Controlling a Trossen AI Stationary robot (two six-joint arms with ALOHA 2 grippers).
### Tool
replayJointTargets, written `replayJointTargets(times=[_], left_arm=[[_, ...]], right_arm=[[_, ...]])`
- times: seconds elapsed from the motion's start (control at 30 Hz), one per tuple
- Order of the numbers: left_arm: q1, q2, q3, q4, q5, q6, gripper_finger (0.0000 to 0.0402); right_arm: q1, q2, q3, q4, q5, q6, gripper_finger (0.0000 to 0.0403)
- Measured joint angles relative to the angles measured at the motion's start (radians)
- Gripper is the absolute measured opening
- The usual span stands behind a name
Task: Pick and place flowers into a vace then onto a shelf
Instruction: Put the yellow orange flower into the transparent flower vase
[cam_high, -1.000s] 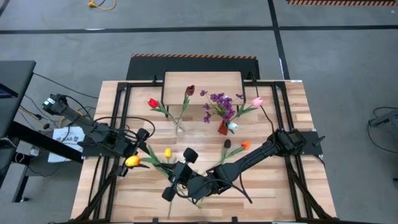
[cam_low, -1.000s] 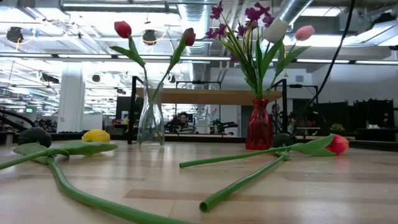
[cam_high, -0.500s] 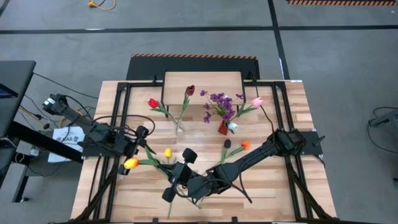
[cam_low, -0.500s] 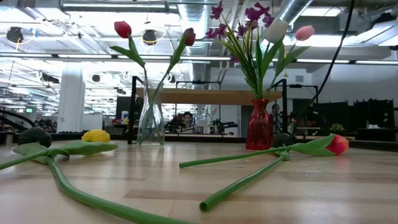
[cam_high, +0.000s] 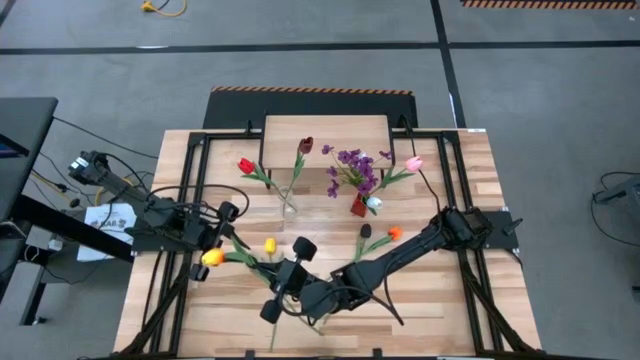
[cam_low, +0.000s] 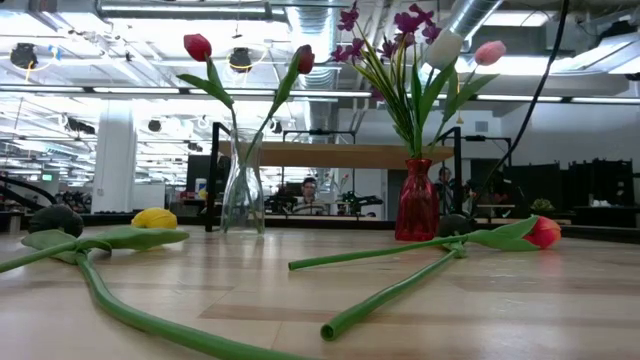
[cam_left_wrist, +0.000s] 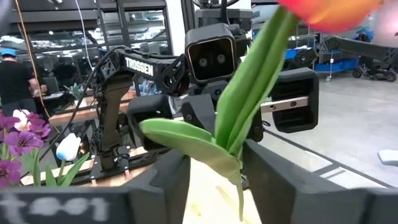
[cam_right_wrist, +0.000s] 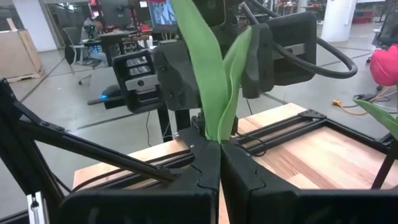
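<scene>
An orange tulip (cam_high: 212, 258) is held up above the tabletop's (cam_high: 450, 310) left, its stem between the left tool's (cam_high: 206, 252) fingers, which look partly closed around it. The right tool (cam_high: 318, 318) is clamped on a green stem (cam_right_wrist: 211, 93) near the front edge. The shelf (cam_high: 325, 130) stands at the back.

Desk (cam_high: 470, 180): light wood slats, black frame rails on top. Grey floor (cam_high: 540, 90) around desk, dark lines across it. Striped hazard tape (cam_high: 310, 91) on dark mat behind desk. Yellow cable (cam_high: 165, 8) on floor, far off. Papers (cam_high: 108, 217) and black cables (cam_high: 100, 172) on floor beside desk. Dark table corner (cam_high: 20, 125) at edge. Person (cam_low: 309, 190) seated in room behind; another person (cam_left_wrist: 12, 78) in black shirt, blue cap. Ceiling ducts, lights overhead (cam_low: 70, 55).
</scene>
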Motion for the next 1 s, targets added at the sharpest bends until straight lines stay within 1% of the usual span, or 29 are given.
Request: replayJointTargets(times=[0.07, 0.17, 0.2, 0.23, 0.4, 0.47, 0.57, 0.73, 0.8, 0.83, 0.9, 1.0], left_arm=[[0.0, 0.0, 0.0, -0.001, 0.0, 0.0, 0.0098], [0.0, 0.0, 0.0, -0.004, 0.008, 0.001, 0.0032], [0.0, 0.0, 0.0, -0.004, 0.011, 0.001, 0.0017], [0.0, 0.0, 0.0, -0.004, 0.012, 0.001, 0.0011], [0.0, -0.002, 0.001, -0.02, 0.004, 0.002, 0.0003], [0.0, -0.002, 0.019, -0.068, -0.015, 0.012, 0.0002], [0.0, -0.002, 0.063, -0.176, -0.063, 0.024, 0.0002], [0.001, -0.003, 0.152, -0.312, -0.104, 0.024, 0.0001], [0.001, -0.002, 0.196, -0.371, -0.122, 0.024, 0.0001], [0.001, -0.002, 0.219, -0.394, -0.124, 0.022, 0.0001], [0.006, -0.002, 0.269, -0.446, -0.129, 0.015, 0.0], [0.026, 0.006, 0.349, -0.498, -0.132, 0.011, 0.0]], right_arm=[[0.0, 0.0, 0.0, -0.014, -0.014, 0.0, 0.0], [-0.001, 0.0, 0.0, -0.023, -0.021, 0.002, 0.0], [0.0, 0.0, 0.0, -0.023, -0.021, 0.002, 0.0], [0.0, 0.0, 0.0, -0.023, -0.021, -0.004, 0.0], [0.001, 0.0, 0.0, -0.026, -0.02, -0.072, 0.0004], [0.004, -0.005, -0.001, -0.036, -0.02, -0.088, 0.0018], [0.009, -0.026, 0.0, -0.096, -0.019, -0.076, 0.0052], [0.015, -0.079, 0.002, -0.383, -0.038, 0.04, 0.0114], [0.017, -0.095, -0.001, -0.535, -0.063, 0.053, 0.0134], [0.017, -0.098, -0.001, -0.584, -0.091, 0.056, 0.0142], [0.017, -0.104, 0.0, -0.699, -0.12, 0.056, 0.0151], [0.017, -0.114, 0.0, -0.85, -0.124, 0.057, 0.015]])
